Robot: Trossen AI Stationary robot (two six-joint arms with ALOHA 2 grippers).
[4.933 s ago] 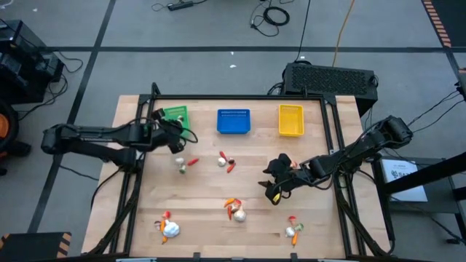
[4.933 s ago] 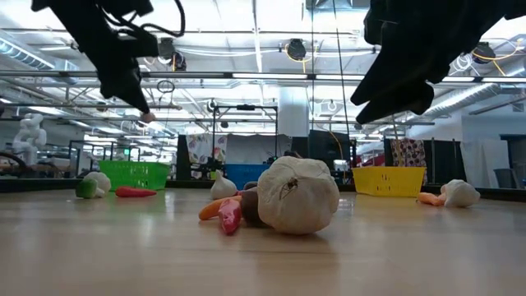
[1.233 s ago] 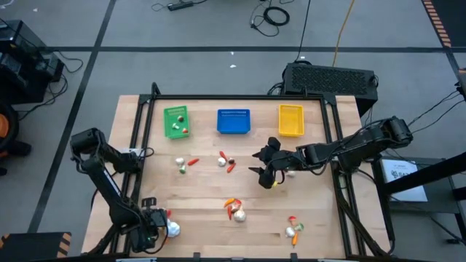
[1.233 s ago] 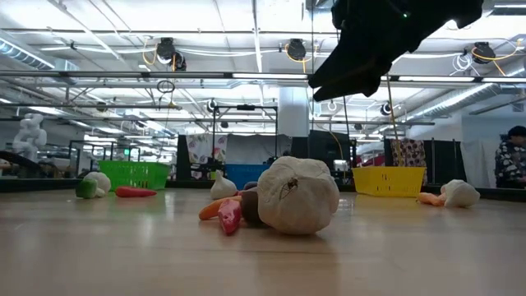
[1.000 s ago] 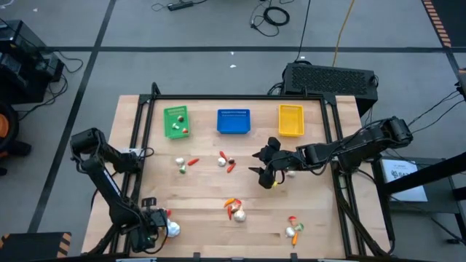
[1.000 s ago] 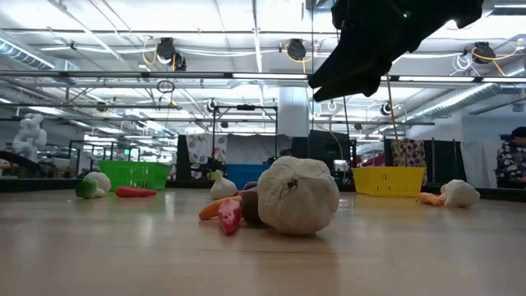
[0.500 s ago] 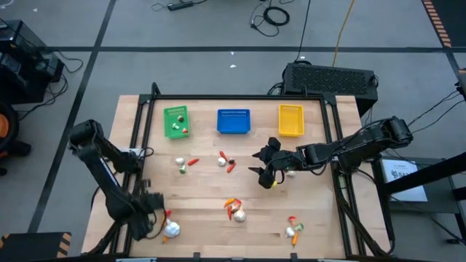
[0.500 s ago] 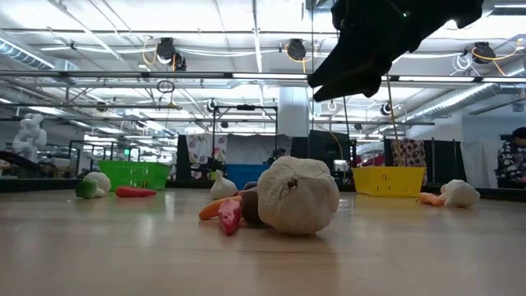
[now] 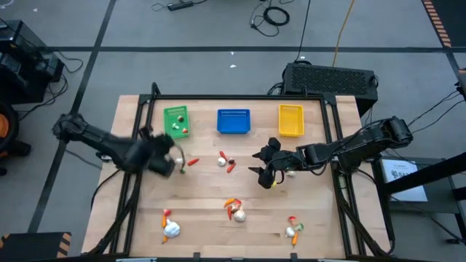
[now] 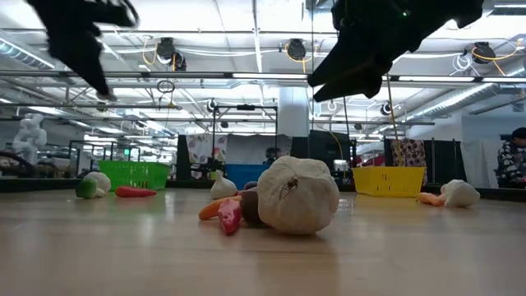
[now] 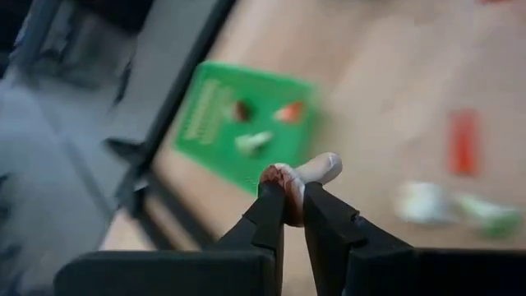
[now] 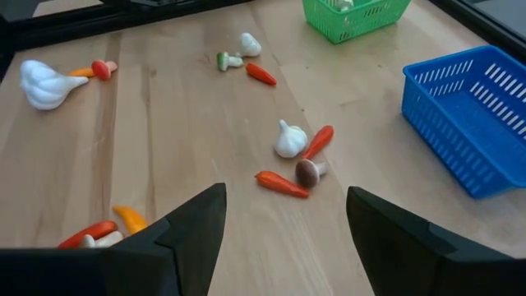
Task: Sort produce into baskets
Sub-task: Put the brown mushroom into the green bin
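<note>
Three baskets stand along the far edge: green [image 9: 175, 121], blue [image 9: 234, 121], yellow [image 9: 290, 120]. The green basket [image 11: 238, 123] holds several small bits. My left gripper [image 9: 172, 159] hangs above the table's left part, near side of the green basket, shut on a small mushroom-like piece [image 11: 300, 171] with a brown-red cap and white stem. A red pepper [image 9: 192, 161] lies beside it. My right gripper [image 9: 263, 173] hovers open and empty right of centre; in its wrist view [image 12: 283, 238] a garlic bulb [image 12: 289, 140], a mushroom [image 12: 308, 171] and red pieces lie ahead. My left gripper pinches the mushroom piece at its brown-red cap end [image 11: 279, 177] between the tips of its two fingers. The white stem [image 11: 322, 167] sticks out past the fingertips. The piece is lifted clear of the table.
More produce lies in clusters: at the centre [image 9: 226, 161], near centre with a big garlic [image 9: 234, 211], near right [image 9: 293, 230] and near left [image 9: 169, 225]. A black box [image 9: 331, 78] stands beyond the far right edge. A person [image 10: 514, 164] shows in the room behind.
My left gripper has swung from the table's near left corner, by the big garlic, toward the far edge and up, and now hangs close to the green basket. The right arm has shifted and risen a little.
</note>
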